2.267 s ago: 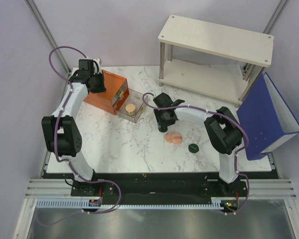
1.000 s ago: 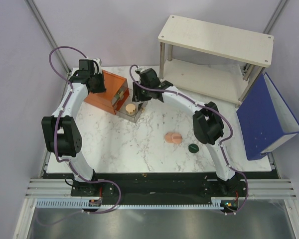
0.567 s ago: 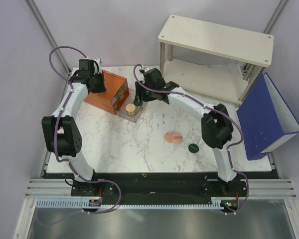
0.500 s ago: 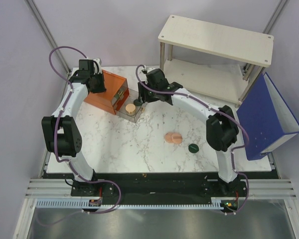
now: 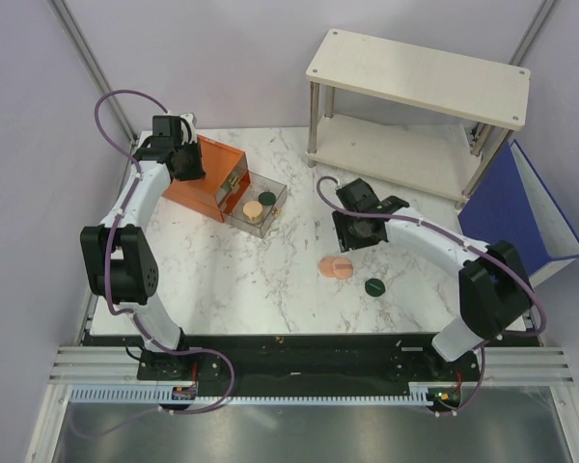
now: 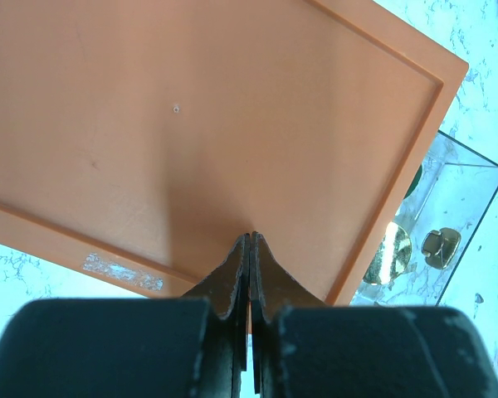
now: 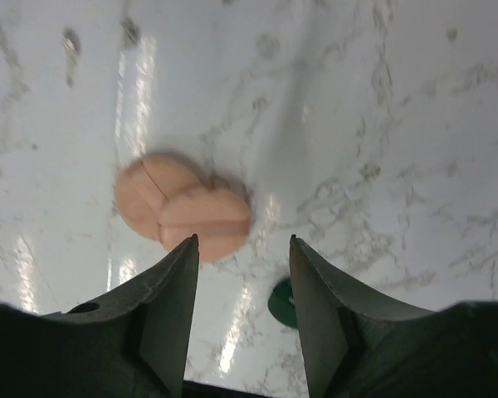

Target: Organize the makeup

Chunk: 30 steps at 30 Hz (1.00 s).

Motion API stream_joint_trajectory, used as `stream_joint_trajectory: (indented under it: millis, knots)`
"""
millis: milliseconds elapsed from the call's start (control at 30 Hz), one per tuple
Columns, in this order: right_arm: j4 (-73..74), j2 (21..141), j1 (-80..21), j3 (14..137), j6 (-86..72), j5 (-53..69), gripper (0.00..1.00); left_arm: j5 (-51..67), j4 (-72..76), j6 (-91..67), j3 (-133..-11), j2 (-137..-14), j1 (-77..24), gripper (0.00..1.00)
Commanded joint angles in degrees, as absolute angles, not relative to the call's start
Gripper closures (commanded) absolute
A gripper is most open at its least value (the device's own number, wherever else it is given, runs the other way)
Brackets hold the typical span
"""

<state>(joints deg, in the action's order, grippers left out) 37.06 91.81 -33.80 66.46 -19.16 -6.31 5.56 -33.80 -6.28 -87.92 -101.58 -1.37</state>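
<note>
Toward the far left corner of the table (image 5: pixel 270 289), the left fingers (image 6: pixel 236 269) are pressed flat together with nothing between them, their tips at the top panel of the orange box (image 5: pixel 205 176). Just beside that box, on its side facing the middle of the table, the clear drawer (image 5: pixel 272 192) stands pulled out. Inside it lie the tan-gold jar (image 5: pixel 254 208) and a dark green disc (image 5: pixel 267 199), close together, the disc on the far side of the jar. Near the middle of the table, somewhat toward the right edge, the right fingers (image 7: pixel 170 290) are spread about halfway and hold nothing. They hang above the marble, apart from everything on it. The peach-pink round compact (image 5: pixel 336 266) lies flat on the table just on the near-edge side of them; from the right wrist it shows mostly beyond and to the left of the left finger's tip. A second dark green disc (image 5: pixel 373 286) lies on the table near the compact, apart from it, toward the near right corner, and one finger partly hides it in the wrist view. A white two-tier shelf (image 5: pixel 415 72) stands at the far right corner, and a blue binder (image 5: pixel 507 227) leans at the right edge.
</note>
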Motion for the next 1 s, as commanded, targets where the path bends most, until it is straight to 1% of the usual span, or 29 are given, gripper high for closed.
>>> stream_joint_trajectory:
  millis: [0,133,267,433,633,833,933,967]
  knots:
    - [43.3,84.6,-33.7,60.1,-23.5,-9.5,0.47,3.5,-47.0,-3.6,-83.5,-105.4,-1.2,0.98]
    - [45.5,79.8,-33.6,53.4,-27.1,-9.7,0.48,3.8,-47.1,-3.6,-83.5,-105.5,-1.2,0.98]
    - [45.8,78.1,-33.6,48.9,-28.8,-9.5,0.48,4.2,-47.1,-3.6,-83.8,-105.9,-1.2,0.98]
    - [42.6,80.4,-33.6,45.0,-28.9,-9.3,0.48,4.2,-47.1,-3.6,-84.1,-105.9,-1.2,0.98]
    - [37.1,83.8,-33.2,43.7,-28.9,-10.5,0.48,4.0,-47.1,-3.6,-83.6,-105.6,-1.2,0.98]
    - [31.3,87.7,-32.4,42.7,-27.8,-8.3,0.48,4.0,-47.0,-3.7,-83.5,-105.1,-1.2,0.98]
    - [28.3,89.3,-32.1,41.9,-26.2,-5.5,0.60,4.0,-47.1,-3.7,-83.3,-105.0,-1.2,0.98]
    - [27.9,89.6,-32.0,41.8,-25.9,-4.6,0.70,4.0,-47.2,-3.7,-83.3,-104.9,-1.2,0.98]
